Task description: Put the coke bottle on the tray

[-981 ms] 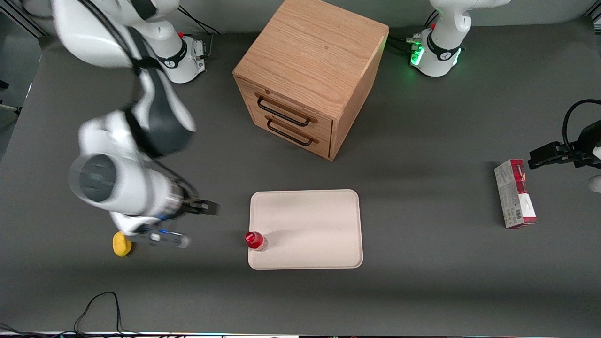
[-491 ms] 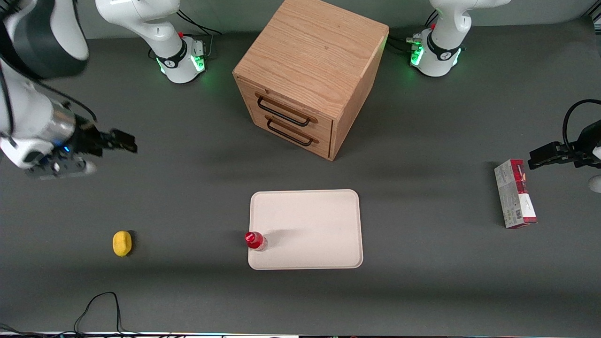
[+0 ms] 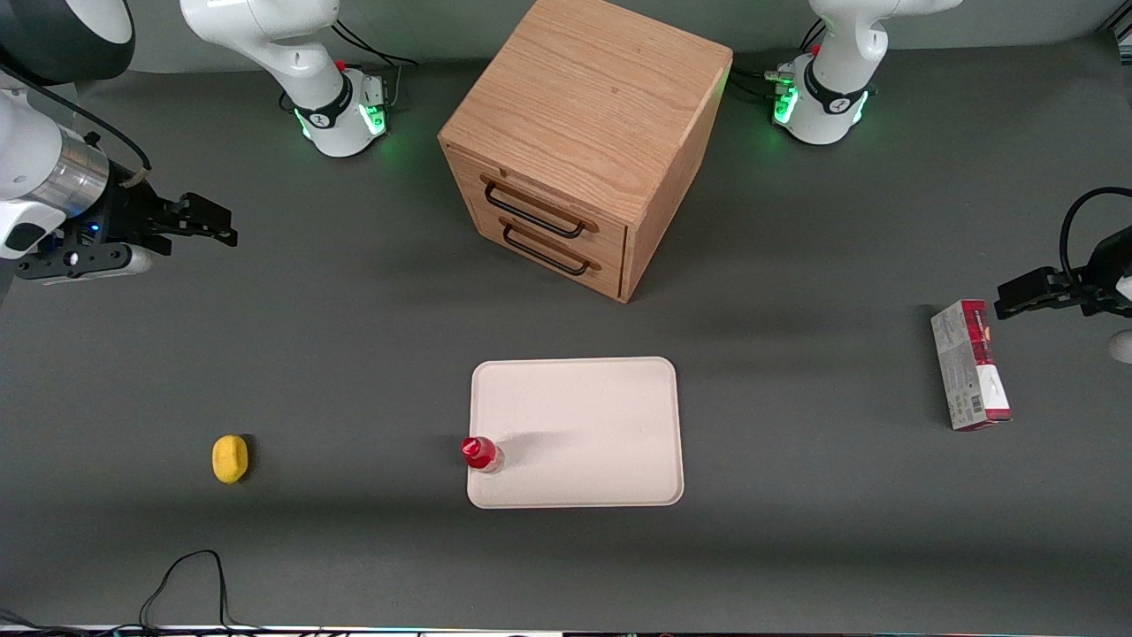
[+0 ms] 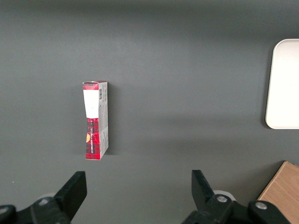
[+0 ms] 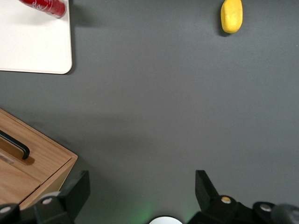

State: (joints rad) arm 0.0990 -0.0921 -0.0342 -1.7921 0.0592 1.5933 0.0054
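Observation:
The coke bottle [image 3: 481,454], red-capped with a red label, stands upright on the cream-white tray [image 3: 584,416], at the tray's edge nearest the working arm's end. In the right wrist view the coke bottle [image 5: 46,6] shows only partly, on the tray [image 5: 28,46]. My right gripper [image 3: 217,223] hangs high at the working arm's end of the table, well away from the tray and farther from the front camera than it. Its fingers [image 5: 77,189] stand wide apart, open, with nothing between them.
A yellow lemon [image 3: 230,459] lies on the table toward the working arm's end. The wooden drawer cabinet [image 3: 584,141] stands farther from the camera than the tray, both drawers closed. A red-and-white carton [image 3: 970,364] lies toward the parked arm's end.
My right gripper has drawn back from near the lemon, rising and moving away from the front camera toward the working arm's end. The coke bottle stays on the tray.

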